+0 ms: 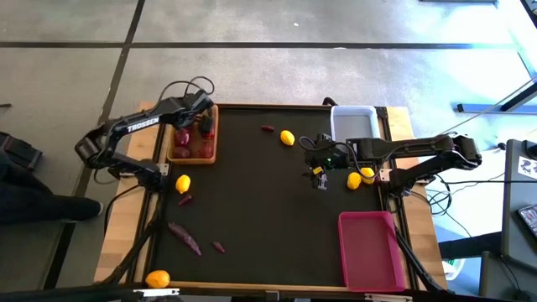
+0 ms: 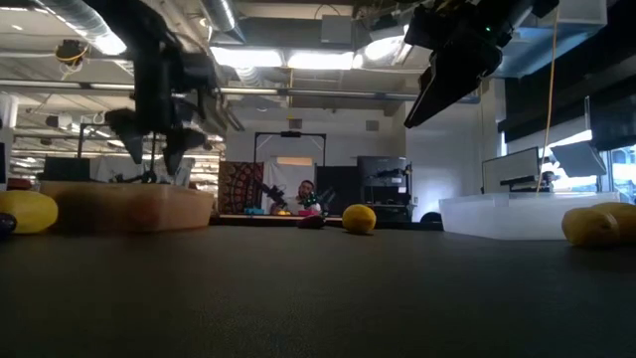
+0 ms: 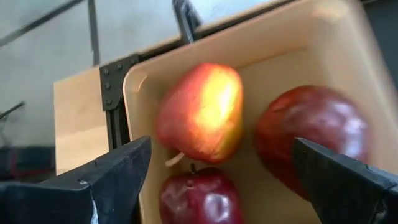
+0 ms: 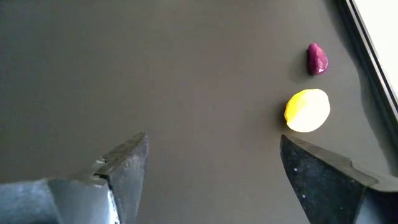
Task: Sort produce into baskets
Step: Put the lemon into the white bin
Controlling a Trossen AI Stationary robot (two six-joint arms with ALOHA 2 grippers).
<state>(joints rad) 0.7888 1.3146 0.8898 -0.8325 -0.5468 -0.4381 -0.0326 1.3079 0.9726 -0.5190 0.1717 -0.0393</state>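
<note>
My left gripper (image 1: 203, 124) (image 3: 221, 152) is open and empty above the tan plastic basket (image 1: 212, 156) at the table's far left. In the basket lie several red fruits (image 3: 202, 112) (image 3: 314, 134) (image 3: 199, 199). My right gripper (image 1: 320, 174) (image 4: 211, 149) is open and empty, above the dark mat near its right side. A yellow lemon (image 4: 306, 111) (image 1: 288, 137) and a small purple piece (image 4: 317, 58) (image 1: 267, 128) lie on the mat ahead of it. The white basket (image 1: 352, 122) stands at the far right, the pink basket (image 1: 369, 249) at the near right.
Two yellow fruits (image 1: 361, 177) lie by the mat's right edge, one yellow fruit (image 1: 183, 184) by its left edge, an orange one (image 1: 157, 278) at the near left. Dark purple pieces (image 1: 185, 200) (image 1: 185, 237) (image 1: 218, 247) lie on the left half. A person shows far behind (image 2: 306, 192).
</note>
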